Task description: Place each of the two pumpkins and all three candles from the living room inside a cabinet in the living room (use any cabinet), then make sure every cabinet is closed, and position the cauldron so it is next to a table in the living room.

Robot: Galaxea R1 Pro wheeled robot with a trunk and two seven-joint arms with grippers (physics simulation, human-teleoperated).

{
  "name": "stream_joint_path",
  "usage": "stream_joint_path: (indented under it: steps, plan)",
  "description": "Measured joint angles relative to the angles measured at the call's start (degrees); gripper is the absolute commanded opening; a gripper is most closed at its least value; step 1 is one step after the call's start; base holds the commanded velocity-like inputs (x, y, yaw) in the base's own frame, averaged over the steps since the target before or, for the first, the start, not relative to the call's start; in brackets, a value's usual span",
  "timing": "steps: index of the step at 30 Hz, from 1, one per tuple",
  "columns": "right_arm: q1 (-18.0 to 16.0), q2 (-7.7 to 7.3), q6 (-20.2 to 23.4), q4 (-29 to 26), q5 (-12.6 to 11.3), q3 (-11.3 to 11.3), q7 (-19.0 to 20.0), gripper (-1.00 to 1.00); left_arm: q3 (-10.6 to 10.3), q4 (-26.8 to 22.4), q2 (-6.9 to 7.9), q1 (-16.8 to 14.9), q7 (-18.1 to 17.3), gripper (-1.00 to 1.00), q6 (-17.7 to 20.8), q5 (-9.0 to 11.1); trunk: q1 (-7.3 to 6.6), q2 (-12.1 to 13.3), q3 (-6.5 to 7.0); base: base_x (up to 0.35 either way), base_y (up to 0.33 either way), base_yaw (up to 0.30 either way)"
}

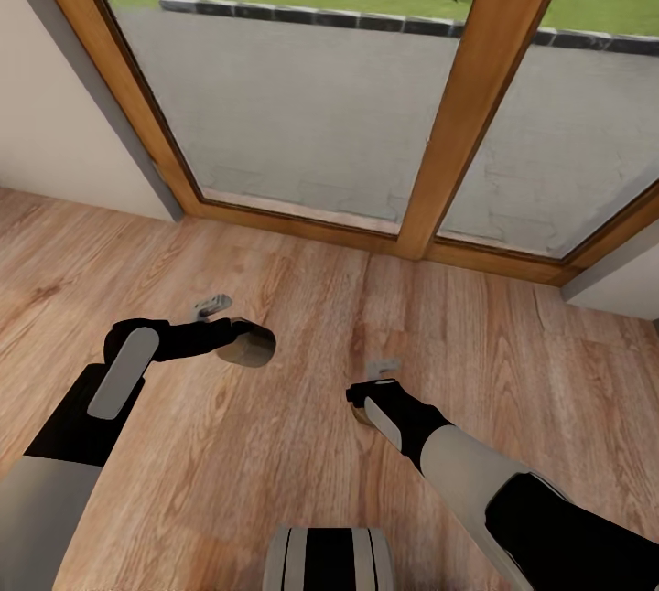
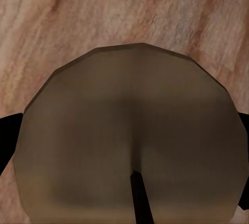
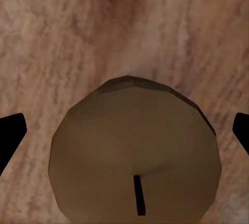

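Observation:
Each gripper carries a candle above the wooden floor. My left gripper [image 1: 245, 341] is shut on a candle [image 1: 250, 349] whose beige end faces the head camera. In the left wrist view that candle [image 2: 129, 130] is a wide faceted beige disc with a dark wick, black fingers [image 2: 6, 135] at its sides. My right gripper [image 1: 366, 401] points down, shut on a second candle [image 1: 362, 414] that mostly hides under it. The right wrist view has this candle [image 3: 135, 151] end-on, dark fingertips [image 3: 11, 133] on either side. The pumpkins, cabinet, cauldron and table are out of view.
A large glass door with a thick wooden frame [image 1: 476, 88] stands straight ahead, patio and lawn beyond. A white wall [image 1: 55, 115] closes the left, and a wall corner [image 1: 622, 284] juts in at the right. My base [image 1: 328, 559] is at the bottom.

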Motion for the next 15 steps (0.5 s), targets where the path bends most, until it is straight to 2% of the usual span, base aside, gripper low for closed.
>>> stream_joint_path:
  steps: [10, 15]
  plan:
    - [0.0, 0.00, 0.0, 0.0, 0.0, 0.0, 0.0, 1.00, 0.0, 0.0, 0.00, 0.0, 0.0, -1.00, -0.1, 0.0, 0.00, 0.0, 0.00, 0.000, 0.000, 0.000]
    - [0.0, 0.00, 0.0, 0.0, 0.0, 0.0, 0.0, 1.00, -0.1, 0.0, 0.00, 0.0, 0.0, -1.00, -0.1, 0.0, 0.08, 0.0, -0.67, 0.000, 0.000, 0.000]
